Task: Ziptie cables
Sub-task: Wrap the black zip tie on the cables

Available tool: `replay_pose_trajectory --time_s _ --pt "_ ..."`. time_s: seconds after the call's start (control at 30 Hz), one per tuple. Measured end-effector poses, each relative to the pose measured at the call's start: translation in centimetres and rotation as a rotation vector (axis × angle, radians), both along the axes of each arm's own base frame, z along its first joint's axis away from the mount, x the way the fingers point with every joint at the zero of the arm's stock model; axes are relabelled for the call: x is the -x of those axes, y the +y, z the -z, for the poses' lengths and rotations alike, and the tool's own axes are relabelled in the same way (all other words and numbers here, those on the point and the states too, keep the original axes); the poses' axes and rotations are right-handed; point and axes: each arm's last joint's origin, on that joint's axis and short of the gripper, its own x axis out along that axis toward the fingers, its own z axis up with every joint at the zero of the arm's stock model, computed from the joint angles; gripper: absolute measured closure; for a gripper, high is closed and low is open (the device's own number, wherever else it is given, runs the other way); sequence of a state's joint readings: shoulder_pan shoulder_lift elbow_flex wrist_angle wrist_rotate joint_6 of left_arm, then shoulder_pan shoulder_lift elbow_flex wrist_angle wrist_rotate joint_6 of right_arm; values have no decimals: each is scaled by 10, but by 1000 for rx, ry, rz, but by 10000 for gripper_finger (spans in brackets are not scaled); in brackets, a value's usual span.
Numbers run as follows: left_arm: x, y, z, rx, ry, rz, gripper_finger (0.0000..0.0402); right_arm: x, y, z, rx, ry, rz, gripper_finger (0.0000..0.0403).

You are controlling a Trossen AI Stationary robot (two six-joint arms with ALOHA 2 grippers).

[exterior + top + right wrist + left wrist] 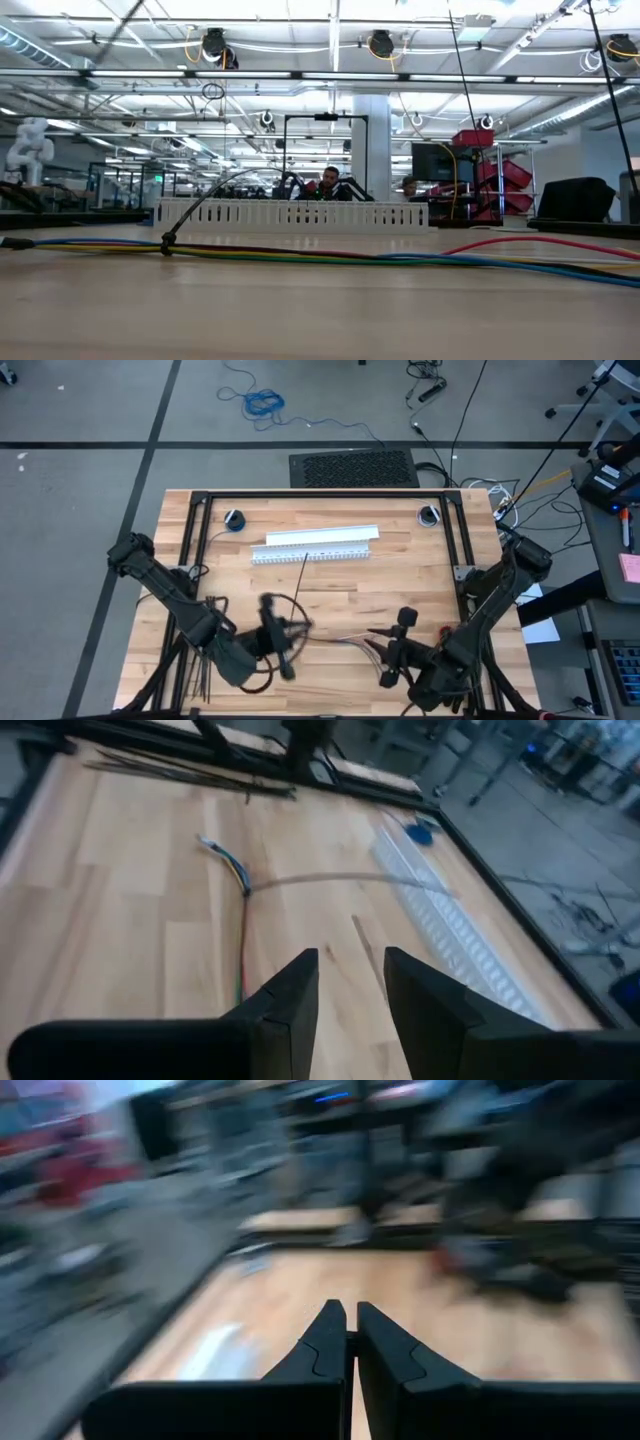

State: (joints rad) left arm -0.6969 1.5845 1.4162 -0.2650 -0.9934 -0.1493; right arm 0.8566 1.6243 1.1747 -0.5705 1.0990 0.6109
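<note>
Grey concrete floor surrounds a pale wooden desk framed by black rails, with a blue coiled cable lying on the floor beyond its far edge. On the desk's far half sits a white slotted channel, and another white strip lies just behind it. The cables stretch across the near half of the desk between the two arms; in the low view they run as a flat band of coloured wires over the wood, cinched at one spot by a ziptie whose long thin tail arcs upward. The right wrist view shows the same bundle with splayed coloured ends and the dark ziptie tail curving away from it toward the channel. A loose pile of spare zipties lies at the desk's near left corner, beside the left arm. The left claw is pinched fully together with nothing visible between its fingers, held above the wood near the left end of the cables. The right claw stands partly apart, holding nothing, hovering over the near right part of the desk. Shelving and monitors fill the room behind the desk.
</note>
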Motion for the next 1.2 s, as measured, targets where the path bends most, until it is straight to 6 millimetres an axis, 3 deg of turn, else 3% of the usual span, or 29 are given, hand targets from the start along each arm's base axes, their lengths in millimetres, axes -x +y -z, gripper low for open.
replay_pose_trajectory --time_s 0.13,0.23,0.37,0.57,0.67,0.87,1.2 --pt "-10 -7 -15 -16 -57 352 389 7 -11 34 -21 -24 58 294" --pt "-15 -6 -21 -44 -94 509 389 14 -19 57 -50 -69 68 294" --pt "-24 3 -20 -60 -94 656 389 18 -25 69 -151 -156 -20 294" --pt "-55 15 2 -21 -135 968 389 9 -37 55 -251 -402 -543 294" --pt "-67 15 9 -1 -187 1099 389 3 -51 52 -208 -483 -688 293" --pt "-83 13 30 -17 -205 1253 389 -21 -65 36 -230 -519 -891 280" --pt "-101 21 49 2 -196 1230 389 -46 -51 6 -134 -461 -1014 273"
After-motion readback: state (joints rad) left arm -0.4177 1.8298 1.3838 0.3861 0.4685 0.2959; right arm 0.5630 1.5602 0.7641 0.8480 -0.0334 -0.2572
